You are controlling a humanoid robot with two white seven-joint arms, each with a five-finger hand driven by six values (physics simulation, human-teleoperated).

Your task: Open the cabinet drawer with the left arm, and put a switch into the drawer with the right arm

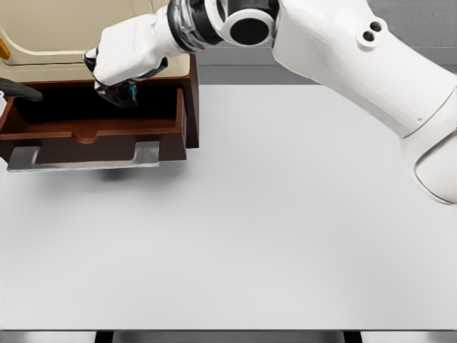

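Note:
The brown wooden cabinet drawer [93, 132] stands pulled open at the upper left, its silver handle [86, 158] facing me. My right arm reaches in from the right, and my right hand [123, 77] hovers over the right half of the drawer's dark inside. Its fingers are curled on a small dark switch [131, 93] with a blue mark, held just above the drawer's cavity. A dark finger-like part of my left hand [20, 91] pokes in at the left edge over the drawer's left wall; the rest of that hand is out of frame.
The cream cabinet body [57, 28] rises behind the drawer. A wide white tabletop [271, 214] spreads in front and to the right, with its near edge along the bottom of the view.

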